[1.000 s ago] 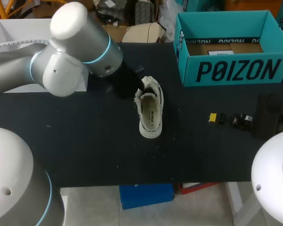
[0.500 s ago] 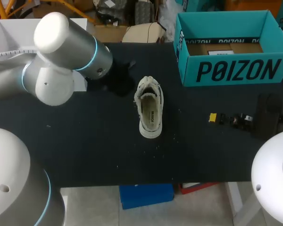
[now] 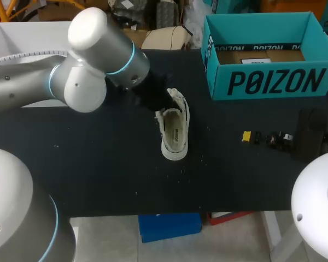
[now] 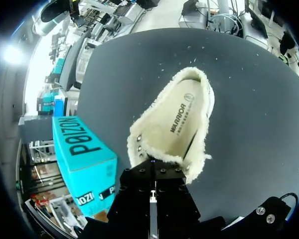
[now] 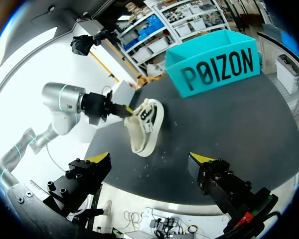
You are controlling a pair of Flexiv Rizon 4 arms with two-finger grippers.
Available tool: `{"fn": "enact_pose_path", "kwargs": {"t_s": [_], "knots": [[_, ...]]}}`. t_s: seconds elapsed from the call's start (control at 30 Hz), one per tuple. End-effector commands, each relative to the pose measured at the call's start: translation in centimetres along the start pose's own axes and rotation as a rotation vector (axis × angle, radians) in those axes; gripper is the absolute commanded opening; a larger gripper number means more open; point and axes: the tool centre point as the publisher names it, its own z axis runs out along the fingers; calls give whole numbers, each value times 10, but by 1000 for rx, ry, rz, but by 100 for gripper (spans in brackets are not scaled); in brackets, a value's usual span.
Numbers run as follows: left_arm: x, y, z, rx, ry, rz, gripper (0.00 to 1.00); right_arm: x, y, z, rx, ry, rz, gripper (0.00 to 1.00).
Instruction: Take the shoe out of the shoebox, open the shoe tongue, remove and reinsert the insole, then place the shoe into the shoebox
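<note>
A cream fleece-lined shoe (image 3: 175, 131) (image 4: 182, 117) (image 5: 142, 127) lies on the black table, opening up, with its insole (image 4: 183, 110) showing inside. My left gripper (image 3: 164, 99) (image 4: 152, 167) (image 5: 130, 110) is shut, and its tips rest against the fleecy tongue end of the shoe. I cannot tell whether anything is pinched between them. The teal shoebox (image 3: 273, 82) (image 4: 84, 154) (image 5: 217, 67) stands open at the back right. Off to the right of the shoe, my right gripper (image 5: 149, 159) (image 3: 257, 137) hangs wide open over the table with nothing between its fingers.
Brown cardboard (image 3: 257, 54) lies in the bottom of the shoebox. A white flat box (image 3: 22, 38) sits at the back left, behind my left arm. Bare black tabletop (image 3: 98, 164) stretches in front of and to the left of the shoe.
My left gripper drew back to the left away from the shoe, then came back against its tongue end and closed. The shoe, the box and the right arm have stayed in place.
</note>
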Motion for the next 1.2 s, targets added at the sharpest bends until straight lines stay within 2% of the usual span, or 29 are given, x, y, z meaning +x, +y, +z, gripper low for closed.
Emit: {"fn": "enact_pose_path", "kwargs": {"t_s": [0.03,0.33,0.67,0.8,0.83,0.87,0.9,1.13,1.2], "knots": [[1,-7,11,20,3,-1,0,-1,2,-1,13,3,4,100],[16,-22,12,51,15,-14,0,-1,2,-1,13,3,4,100],[20,-4,-44,-49,29,45,0,-1,2,-1,13,3,4,100],[29,7,-53,-59,82,97,0,-1,2,-1,13,3,4,100],[30,9,-53,-41,101,133,0,-1,2,-1,13,3,4,100],[32,9,-54,-47,113,140,9,-1,2,-1,13,3,4,100],[33,10,-53,-42,124,155,25,-1,2,-1,13,3,4,100],[36,12,-42,4,133,242,35,-1,2,-1,13,3,4,100],[36,10,-36,23,127,282,40,-1,2,-1,13,3,4,100]]}}
